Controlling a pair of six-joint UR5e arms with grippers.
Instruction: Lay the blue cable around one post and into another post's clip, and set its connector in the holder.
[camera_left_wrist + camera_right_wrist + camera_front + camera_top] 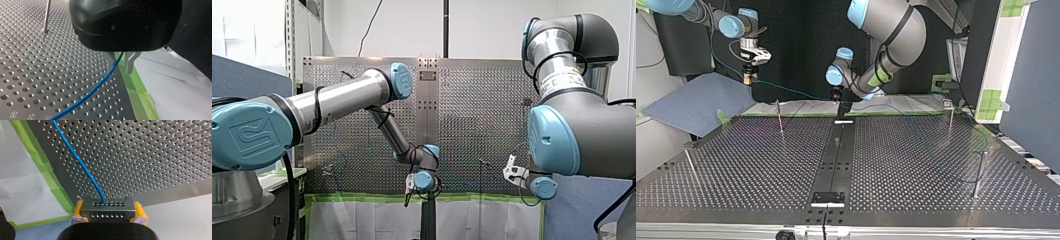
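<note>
Over the far edge of the table (761, 165), as the top view showed it, both arms were up in the air with the cable (80, 163) strung between them. The job looked like it was at the carrying part: bringing the cable to a post (779, 117).

To do that well, I think the two arms needed to move together, so the cable was neither pulled hard nor left to sag and catch on the wrong post. It should go in low by the post, and the connector (107, 209) should not be let go until it sat in the holder. I could not tell which part of the table was the holder.

My right gripper (107, 211) was closed tight on the connector, with a pale purple pad (78, 211) pressed on each side. The cable came out of the connector's far face.

My left gripper (121, 62) had its metal fingers (130, 63) a little apart. The cable ran loose between them, more guided than pinched, and went on down over the table.
</note>
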